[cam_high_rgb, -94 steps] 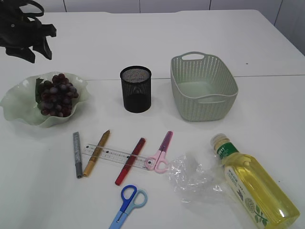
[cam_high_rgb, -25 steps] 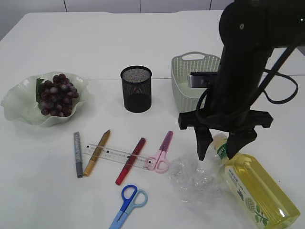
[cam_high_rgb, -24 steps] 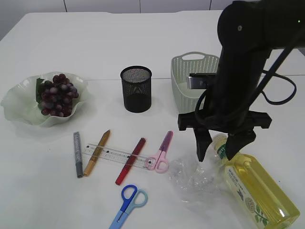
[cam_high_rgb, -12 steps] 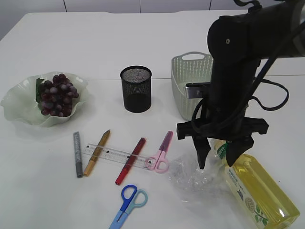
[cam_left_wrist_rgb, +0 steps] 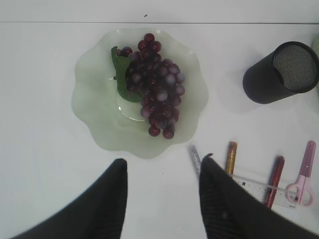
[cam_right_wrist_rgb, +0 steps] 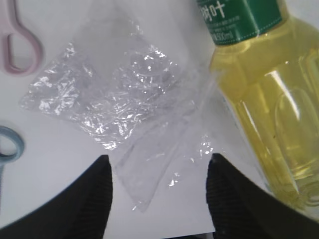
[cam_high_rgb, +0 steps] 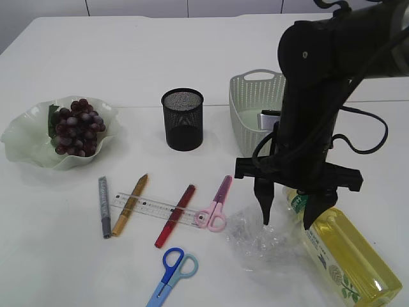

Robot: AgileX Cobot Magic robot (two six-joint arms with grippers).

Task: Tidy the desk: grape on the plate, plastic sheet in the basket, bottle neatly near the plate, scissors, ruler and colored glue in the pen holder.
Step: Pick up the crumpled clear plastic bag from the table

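Observation:
The crumpled clear plastic sheet (cam_high_rgb: 259, 240) (cam_right_wrist_rgb: 124, 99) lies beside the yellow bottle (cam_high_rgb: 342, 249) (cam_right_wrist_rgb: 259, 99), which rests on its side. My right gripper (cam_high_rgb: 287, 222) (cam_right_wrist_rgb: 159, 159) hangs open just above the sheet's right part, with nothing between its fingers. The grape bunch (cam_high_rgb: 73, 128) (cam_left_wrist_rgb: 157, 94) sits on the green plate (cam_high_rgb: 19, 144) (cam_left_wrist_rgb: 89, 109). My left gripper (cam_left_wrist_rgb: 163, 160) is open and empty above the table, in front of the plate. Pink scissors (cam_high_rgb: 215, 204), blue scissors (cam_high_rgb: 171, 275), the ruler (cam_high_rgb: 150, 208) and grey (cam_high_rgb: 103, 206), gold (cam_high_rgb: 130, 203) and red glue sticks (cam_high_rgb: 174, 216) lie flat.
The black mesh pen holder (cam_high_rgb: 183, 118) (cam_left_wrist_rgb: 279, 74) stands upright behind the stationery. The green basket (cam_high_rgb: 252, 118) sits to its right, partly hidden by my right arm. The bottle lies close to the table's front right edge.
My right gripper has come down and slightly left, close over the plastic sheet, still open. The left arm, at the top left earlier, has left the exterior view.

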